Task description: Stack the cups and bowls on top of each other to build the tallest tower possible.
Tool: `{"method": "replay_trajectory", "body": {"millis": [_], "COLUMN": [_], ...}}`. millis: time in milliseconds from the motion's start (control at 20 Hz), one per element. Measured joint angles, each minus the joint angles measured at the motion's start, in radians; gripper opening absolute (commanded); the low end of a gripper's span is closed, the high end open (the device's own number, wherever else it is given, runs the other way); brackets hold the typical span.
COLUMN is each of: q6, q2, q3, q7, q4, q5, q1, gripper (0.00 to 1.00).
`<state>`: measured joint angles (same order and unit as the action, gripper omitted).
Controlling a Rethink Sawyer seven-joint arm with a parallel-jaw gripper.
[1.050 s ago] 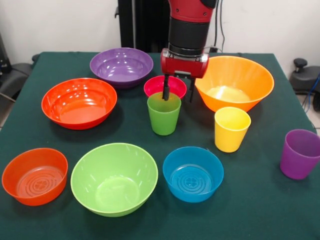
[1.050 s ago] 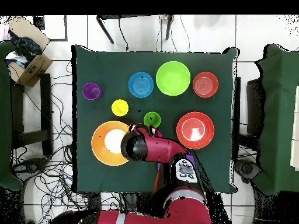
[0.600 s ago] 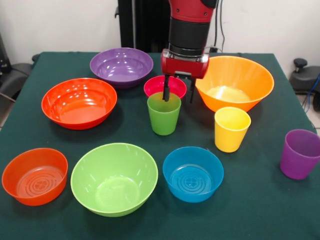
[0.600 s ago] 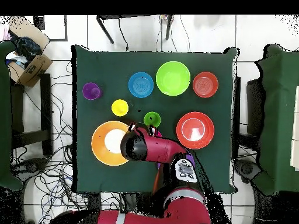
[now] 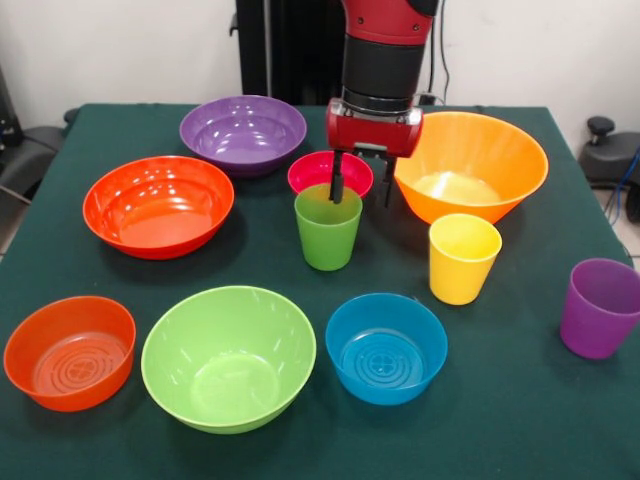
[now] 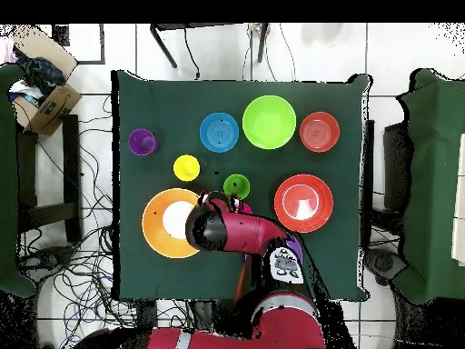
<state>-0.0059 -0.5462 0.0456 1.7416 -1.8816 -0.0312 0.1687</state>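
Ten pieces logged, none stacked; no tower begun.

Item 1, end effector [image 5: 360, 190]: spread, two dark prongs pointing down. One prong dips inside the far rim of the green cup [image 5: 327, 226]; the other hangs outside it, on the side of the big orange bowl [image 5: 470, 165]. The cup wall sits between them, not yet pinched as far as can be seen. The overhead view hides the prongs under the arm.

Item 2, green cup: upright on the worktop [image 5: 520, 400], mid-table, just in front of the small pink bowl [image 5: 330, 172].

Item 3, neighbours: big orange bowl to one side, purple bowl [image 5: 243, 133] and wide red-orange bowl [image 5: 158, 205] to the other; yellow cup [image 5: 463, 257], purple cup [image 5: 600, 307], small blue bowl [image 5: 385, 347], big lime green bowl [image 5: 228, 356] and small orange bowl [image 5: 69, 351] nearer the camera, all apart from one another.

Risks, as judged:
- Thin rim grip on slick, tapered plastic: the cup may slip or swing when lifted.
- Closing off-centre may push the cup and tip it toward the pink bowl.
- The outer prong hangs near the orange bowl's wall; a sideways move could nudge that bowl.
- A cup chosen as first piece gives a narrow base if not set into a wide bowl.
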Motion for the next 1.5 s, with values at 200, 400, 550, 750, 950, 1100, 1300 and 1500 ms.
{"method": "replay_trajectory", "body": {"millis": [200, 400, 550, 750, 950, 1100, 1300, 1500], "q6": [0.0, 0.0, -0.001, -0.02, -0.045, -0.055, -0.068, -0.078], "q2": [0.0, 0.0, 0.0, 0.007, 0.024, 0.033, 0.047, 0.05], "q3": [0.0, 0.0, 0.001, 0.01, 0.021, 0.025, 0.032, 0.042], "q7": [0.0, 0.0, 0.0, 0.0, 0.0, 0.0, 0.0, 0.0], "q4": [0.0, 0.0, 0.0, 0.0, 0.0, 0.0, 0.0, 0.0], "q5": [-0.001, -0.006, -0.01, -0.01, -0.01, -0.01, -0.01, -0.01], "q1": [0.0, 0.0, -0.003, -0.02, -0.045, -0.06, -0.086, -0.103], "gripper": [1.0, 1.0, 1.0, 1.0, 1.0, 1.0, 1.0, 1.0]}}
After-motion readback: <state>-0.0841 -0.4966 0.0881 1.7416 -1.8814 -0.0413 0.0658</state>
